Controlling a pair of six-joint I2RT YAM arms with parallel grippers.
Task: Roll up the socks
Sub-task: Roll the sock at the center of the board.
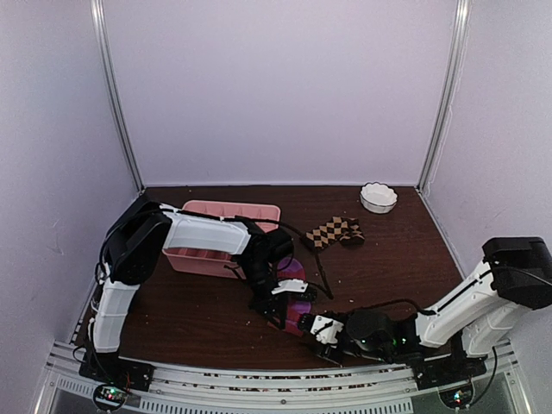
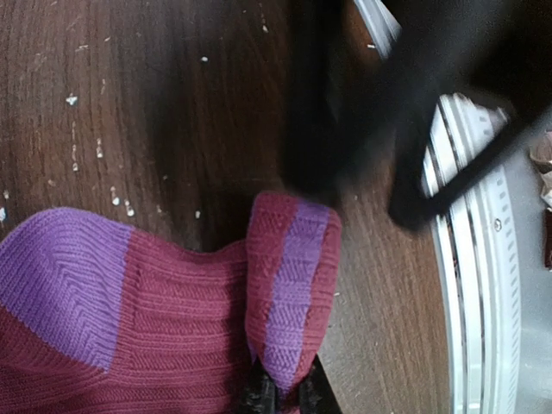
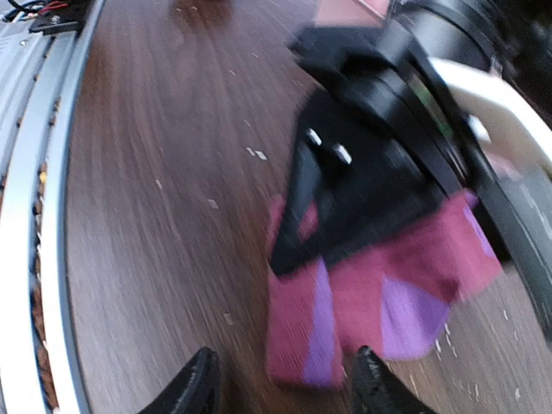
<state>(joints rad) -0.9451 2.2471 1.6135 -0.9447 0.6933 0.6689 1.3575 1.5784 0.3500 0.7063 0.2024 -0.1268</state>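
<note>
The tray (image 1: 226, 208) sits beyond the left pincer (image 2: 280, 398) and off to its left, under that arm's upper links. The arm hides much of it, so the contents of its compartments cannot be told. The bowl (image 1: 378, 208) stands far beyond the right pincer (image 3: 289, 388), near the back right corner of the table (image 1: 198, 310). It is too small in view to tell what is in it.

The left pincer is closed on a raised fold of the pink sock (image 2: 172, 328), with a purple stripe pinched between its tips. The rest of that sock spreads flat on the table ahead of the pincer and to its left. The right pincer faces the left one from close by, low over the table. Its jaws stand apart, with the near edge of the pink sock between them. One finger (image 3: 203, 388) is clear of the fabric and the other is just beside it. The checked sock (image 1: 332, 231) lies flat, well beyond both pincers and apart from the pink one.

The rail (image 3: 34, 216) at the near table edge runs close along the outer side of the right pincer, with only a strip of bare wood between them. In the left wrist view the rail lies just past the blurred right pincer. Bare wood opens to the left of the left pincer, and more lies beyond the right pincer toward the bowl.
</note>
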